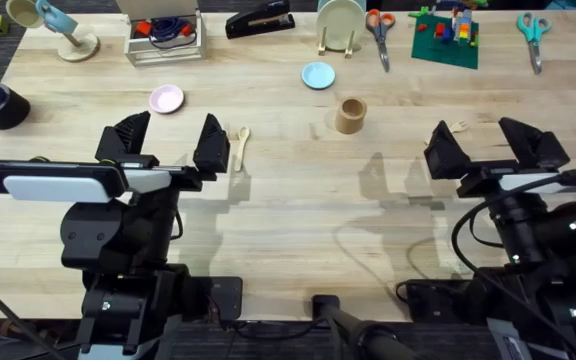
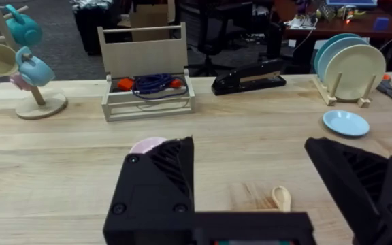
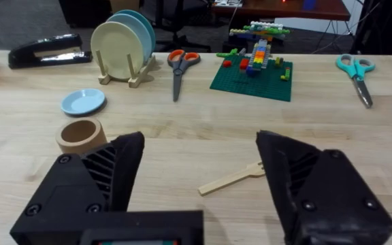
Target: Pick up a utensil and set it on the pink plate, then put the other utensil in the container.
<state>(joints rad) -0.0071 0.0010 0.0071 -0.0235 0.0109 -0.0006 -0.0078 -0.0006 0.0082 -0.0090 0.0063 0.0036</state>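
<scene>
Fingers spread wide on my left gripper [image 1: 171, 140], the spoon [image 1: 240, 145] just beside its right fingertip. My right gripper [image 1: 492, 146] gapes too, the fork [image 3: 233, 179] between its fingers. I read no writing anywhere.

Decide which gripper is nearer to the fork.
The right. The right gripper hovers open with the fork lying between its fingers, while the left gripper is far across the table, beside the spoon.
</scene>
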